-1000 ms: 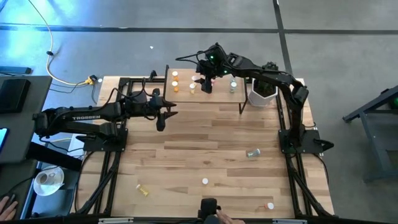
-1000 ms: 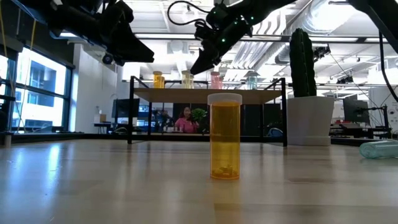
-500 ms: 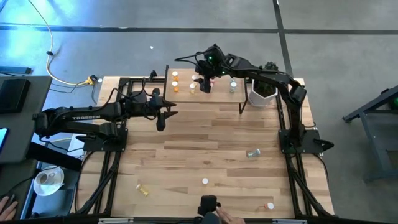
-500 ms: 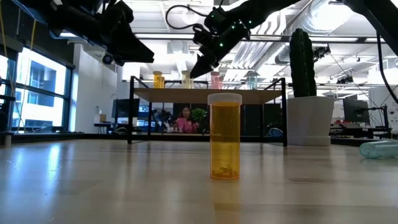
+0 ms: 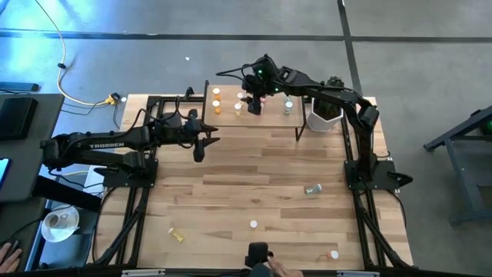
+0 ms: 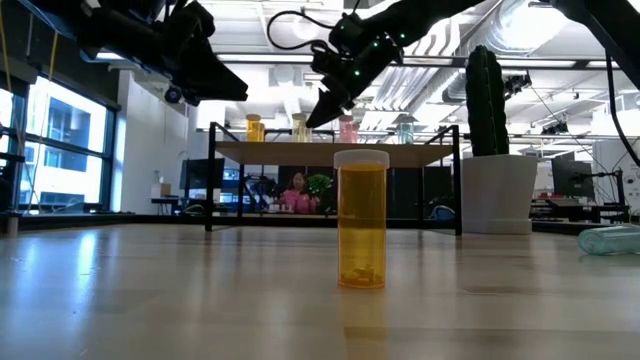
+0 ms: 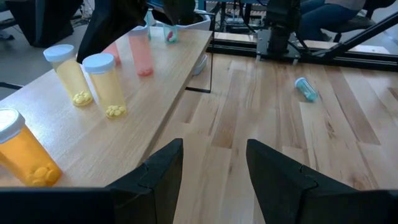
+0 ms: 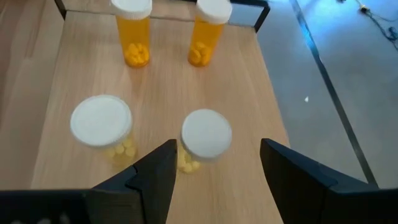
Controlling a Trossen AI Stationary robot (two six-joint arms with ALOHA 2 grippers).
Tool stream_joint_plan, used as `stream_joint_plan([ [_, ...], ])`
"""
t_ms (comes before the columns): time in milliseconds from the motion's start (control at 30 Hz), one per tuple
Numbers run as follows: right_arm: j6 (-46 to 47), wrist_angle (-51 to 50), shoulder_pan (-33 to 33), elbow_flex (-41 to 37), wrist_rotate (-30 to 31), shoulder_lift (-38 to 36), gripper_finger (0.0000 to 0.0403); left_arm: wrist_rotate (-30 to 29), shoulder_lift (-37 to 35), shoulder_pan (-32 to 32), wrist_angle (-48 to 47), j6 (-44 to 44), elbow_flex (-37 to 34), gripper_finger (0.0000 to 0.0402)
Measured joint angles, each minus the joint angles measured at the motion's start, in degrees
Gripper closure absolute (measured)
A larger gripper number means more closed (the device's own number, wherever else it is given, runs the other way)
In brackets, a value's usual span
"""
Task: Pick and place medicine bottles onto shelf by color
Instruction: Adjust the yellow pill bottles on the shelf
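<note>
Your right gripper [image 8: 214, 163] hangs with fingers spread and empty just above the yellow bottles [image 8: 206, 140] standing close together on the shelf [image 8: 155, 112], so any sideways drift risks toppling a neighbour while the left gripper [image 7: 211, 168], half open, waits beside the shelf.

Your right gripper [image 5: 254, 101] now hangs in almost the same spot over the shelf [image 5: 265, 115] as a second ago, seen from above. From table height it sits a touch lower above the row of bottles [image 6: 300, 127].
</note>
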Motion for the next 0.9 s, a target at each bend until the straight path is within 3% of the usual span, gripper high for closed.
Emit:
stream_joint_plan([
  [633,0.0,1.2,0.8,0.0,0.1,0.9,0.0181,-0.4,0.0,0.0,-0.4,0.0,0.0,0.0234],
  [900,0.0,1.7,0.8,0.0,3.4,1.5,0.0181,-1.5,0.0,0.0,-0.4,0.0,0.0,0.0234],
])
